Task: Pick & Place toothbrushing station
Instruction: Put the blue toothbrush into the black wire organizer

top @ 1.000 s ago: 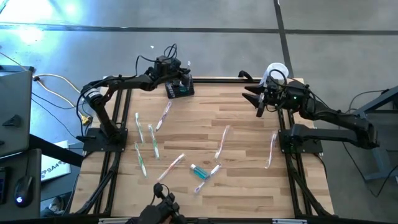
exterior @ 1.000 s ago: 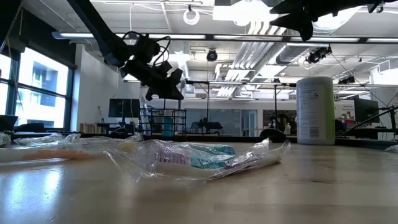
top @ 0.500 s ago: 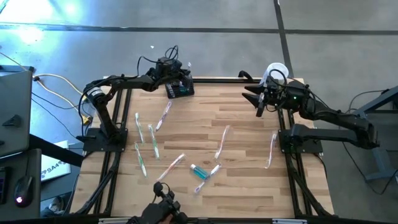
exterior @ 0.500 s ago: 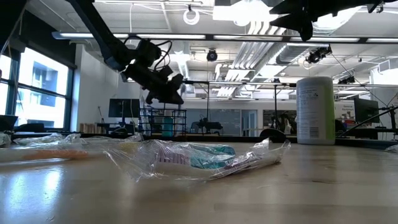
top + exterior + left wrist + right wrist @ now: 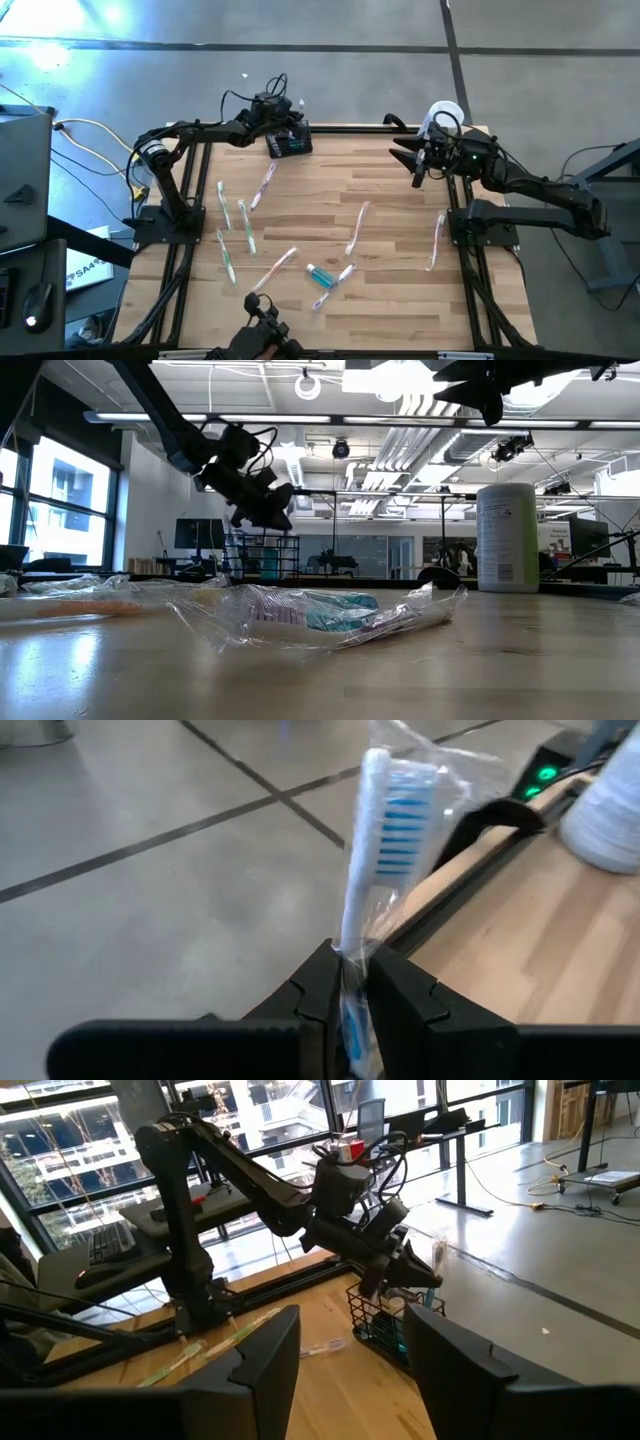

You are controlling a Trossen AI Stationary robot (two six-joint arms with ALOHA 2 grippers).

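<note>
One brush (image 5: 375, 850) clamped in left gripper (image 5: 350, 982) over rack (image 5: 290, 143), table's 11 o'clock | right gripper (image 5: 345, 1345) apart, hovering at 1 o'clock

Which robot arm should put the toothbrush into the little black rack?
The left. Its gripper pinches a white, blue-bristled wrapped toothbrush right over the black wire rack. The right gripper is open, empty, far across the table.

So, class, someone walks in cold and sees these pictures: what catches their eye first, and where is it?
First, the left pincer at the table's far edge, left of centre, pinching a wrapped blue-bristled toothbrush over the black rack. Next, the other wrapped toothbrushes scattered across the wooden table. Then the tall white container at the far right corner, with the right pincer open beside it.
</note>
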